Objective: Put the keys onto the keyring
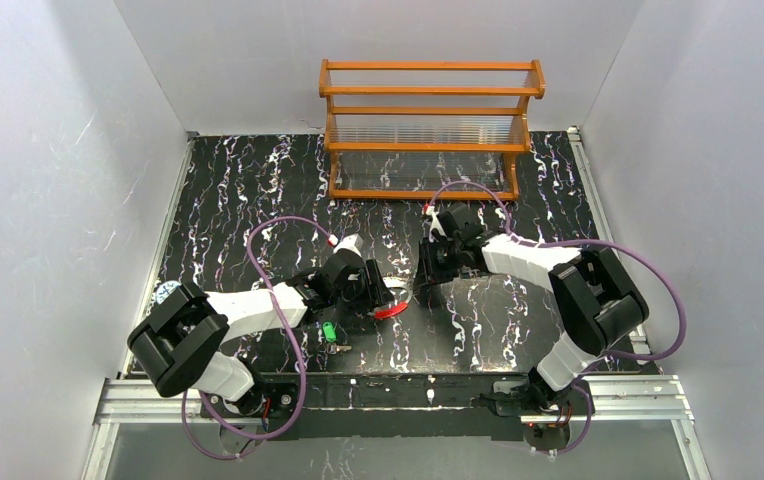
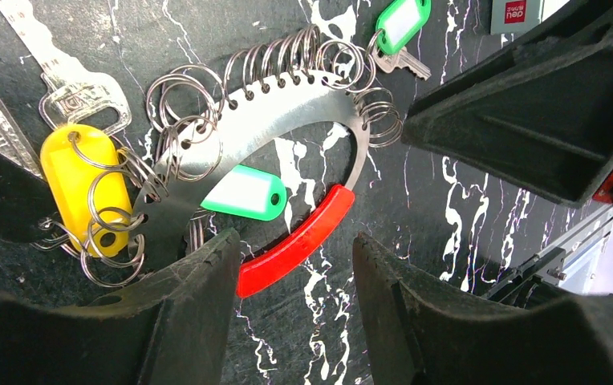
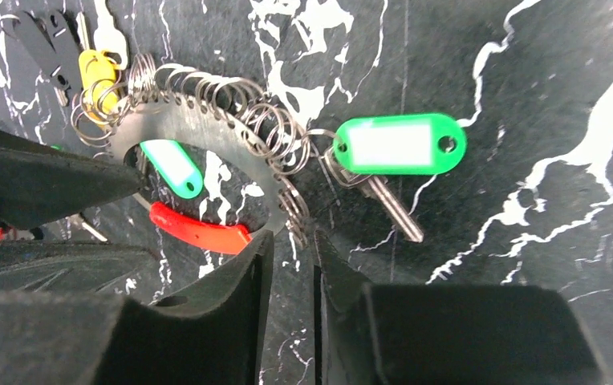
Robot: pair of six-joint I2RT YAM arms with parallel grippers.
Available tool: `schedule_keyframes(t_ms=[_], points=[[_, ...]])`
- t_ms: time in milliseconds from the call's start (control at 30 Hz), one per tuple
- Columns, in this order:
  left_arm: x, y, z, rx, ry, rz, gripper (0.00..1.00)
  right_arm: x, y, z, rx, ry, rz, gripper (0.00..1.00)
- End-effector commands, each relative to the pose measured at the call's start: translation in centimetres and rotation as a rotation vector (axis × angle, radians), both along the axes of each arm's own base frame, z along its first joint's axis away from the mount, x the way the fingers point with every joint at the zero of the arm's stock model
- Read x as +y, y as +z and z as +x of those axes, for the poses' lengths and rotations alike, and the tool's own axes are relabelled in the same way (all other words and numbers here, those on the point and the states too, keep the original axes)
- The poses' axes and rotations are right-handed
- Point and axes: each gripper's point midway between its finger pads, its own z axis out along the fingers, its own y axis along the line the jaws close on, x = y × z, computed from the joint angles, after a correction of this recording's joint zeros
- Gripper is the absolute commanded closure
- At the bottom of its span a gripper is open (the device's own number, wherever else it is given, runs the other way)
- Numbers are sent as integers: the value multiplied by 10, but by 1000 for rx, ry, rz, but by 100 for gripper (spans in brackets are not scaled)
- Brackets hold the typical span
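The keyring (image 2: 287,108) is an oval metal band with a red segment (image 2: 295,241) and several split rings, lying flat on the table. A yellow-headed key (image 2: 79,184) hangs on its rings, and a green tag (image 2: 243,192) lies inside the loop. A green-headed key (image 3: 399,144) lies just beside the rings. Another green key (image 1: 329,331) lies apart, near the left arm. My left gripper (image 2: 295,249) is open, with the red segment's end between its jaws. My right gripper (image 3: 291,241) is nearly closed on the band's ringed edge (image 3: 287,216).
A wooden rack (image 1: 428,130) stands at the back. A grey box with a red label (image 2: 520,14) lies beyond the keyring. The two grippers face each other closely over the keyring (image 1: 390,308). White walls enclose the dark marbled table (image 1: 258,180).
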Motion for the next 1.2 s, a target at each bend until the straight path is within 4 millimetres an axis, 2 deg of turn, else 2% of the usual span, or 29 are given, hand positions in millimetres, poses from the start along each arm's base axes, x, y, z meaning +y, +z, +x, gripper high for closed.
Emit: schedule_keyframes(t_ms=[0, 100, 233, 367, 567, 733, 800, 867, 1033, 1167], points=[[1, 1, 0, -7, -4, -6, 48, 16, 5, -12, 29, 41, 86, 74], [1, 6, 2, -22, 2, -16, 48, 19, 4, -15, 34, 48, 91, 85], [5, 17, 7, -65, 14, -9, 48, 21, 2, -19, 41, 70, 95, 92], [17, 29, 15, -117, 46, 42, 49, 21, 3, -24, 41, 92, 105, 98], [44, 45, 25, -198, 115, 149, 50, 17, 10, -26, 11, 97, 101, 99], [68, 45, 23, -205, 164, 228, 51, 18, 23, -12, -57, 91, 82, 86], [76, 45, 22, -206, 186, 251, 51, 23, 32, -3, -96, 94, 82, 73], [83, 44, 21, -207, 203, 272, 51, 29, 39, 2, -110, 99, 84, 66], [96, 44, 18, -208, 230, 311, 51, 51, 46, 8, -124, 129, 103, 64], [104, 42, 13, -205, 245, 323, 52, 73, 43, 5, -103, 159, 103, 64]])
